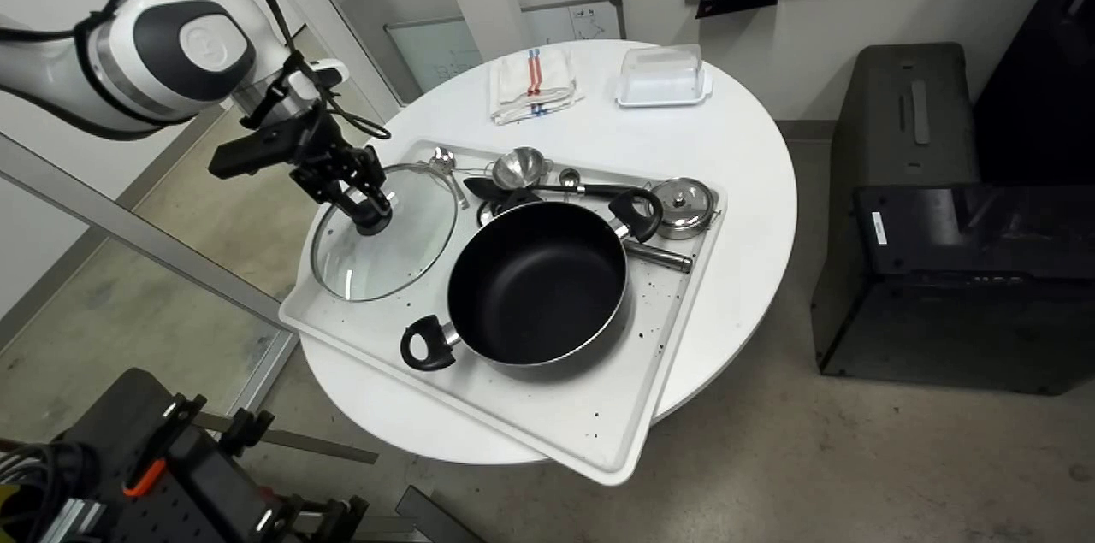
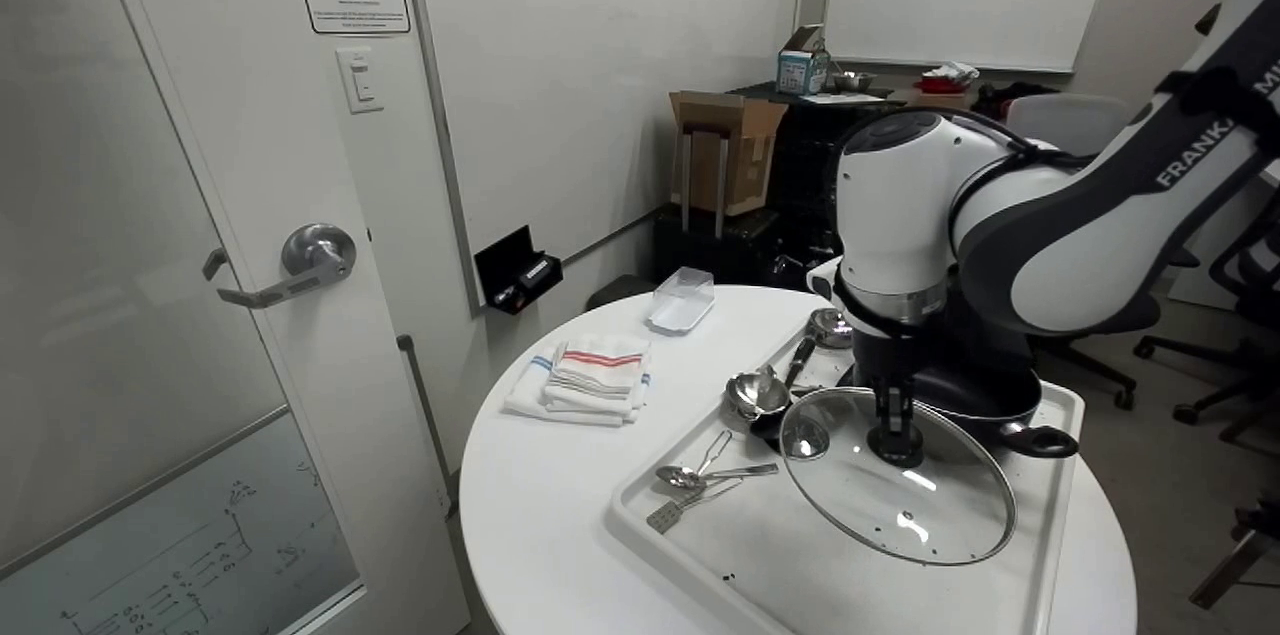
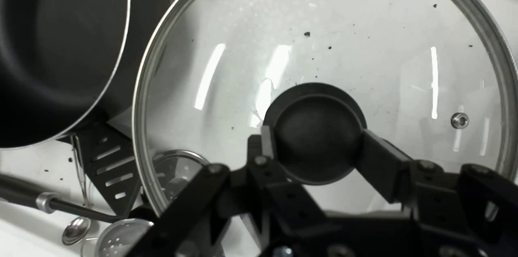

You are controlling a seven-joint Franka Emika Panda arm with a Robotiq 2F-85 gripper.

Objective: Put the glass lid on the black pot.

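The glass lid (image 1: 419,235) is a clear disc with a thin metal rim and a dark knob (image 3: 317,133). My gripper (image 3: 315,143) has its two fingers against opposite sides of the knob and is shut on it. The lid (image 2: 860,505) looks tilted in an exterior view; I cannot tell if its lower edge touches the tray. The lid (image 3: 384,66) fills most of the wrist view. The black pot (image 1: 539,286) stands beside it on the tray, uncovered and empty. In an exterior view the arm partly hides the pot (image 2: 985,390). The gripper also shows in both exterior views (image 1: 366,199) (image 2: 895,410).
The white tray (image 1: 590,440) lies on a round white table (image 1: 753,209). Metal utensils (image 2: 685,477), a strainer (image 1: 518,168), a spatula (image 3: 109,160) and a small lidded metal pot (image 1: 683,205) lie near the pot. Folded towels (image 1: 535,81) and a clear box (image 1: 661,77) sit behind the tray.
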